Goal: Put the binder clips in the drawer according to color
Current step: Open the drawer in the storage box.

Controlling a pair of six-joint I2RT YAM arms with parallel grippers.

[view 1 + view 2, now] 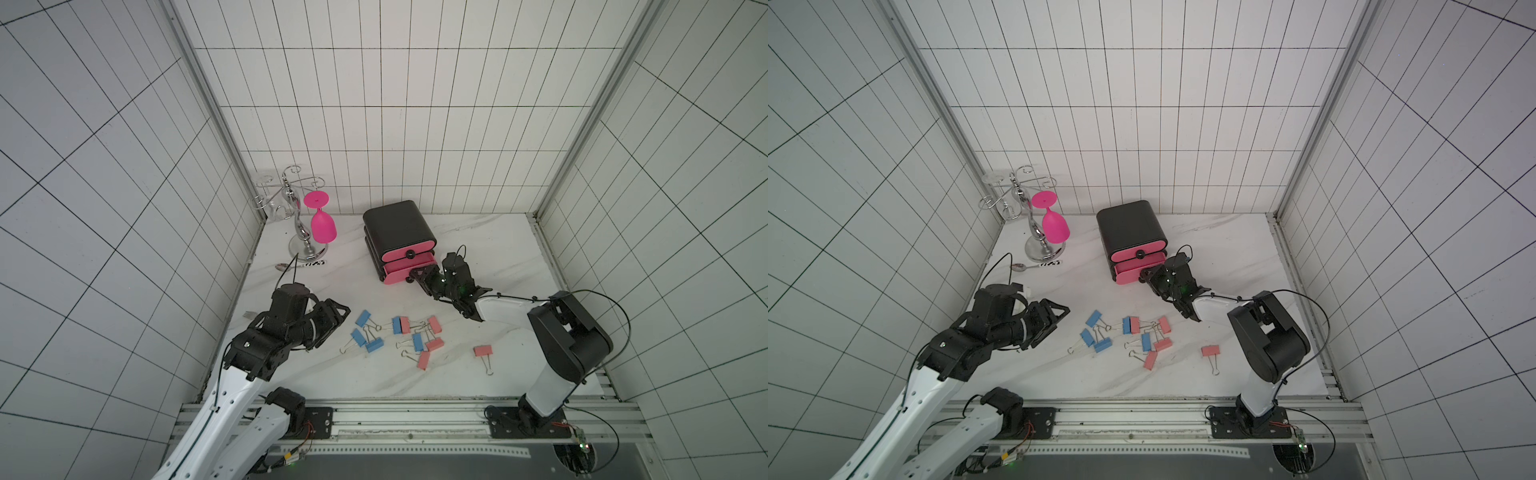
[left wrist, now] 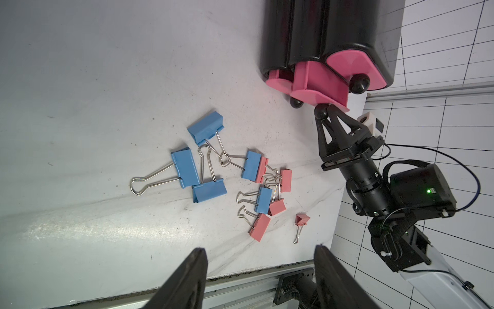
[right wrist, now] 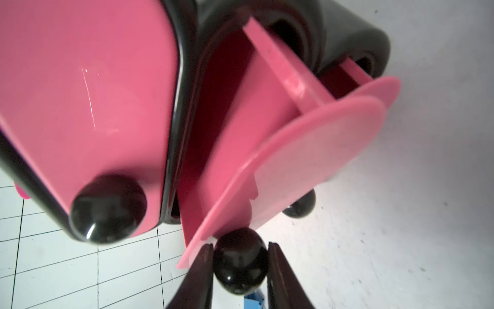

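White marble-look worktop (image 1: 478,249) carried the whole job, and little of it was done. Ten binder clips (image 1: 417,343), five blue and five pink with silver wire handles, lay loose toward the front, one pink clip (image 1: 482,351) apart from the cluster. None showed inside the black chest (image 1: 399,226) at the back. Its top drawer (image 2: 355,64) was shut, the middle drawer (image 3: 307,149) part-open, the bottom drawer (image 2: 278,83) slightly. My right fingers (image 3: 197,273) were clamped on the middle knob (image 3: 240,262). My left fingers (image 2: 192,270) hung apart, empty, beside the clips. I judged sorting had not begun.
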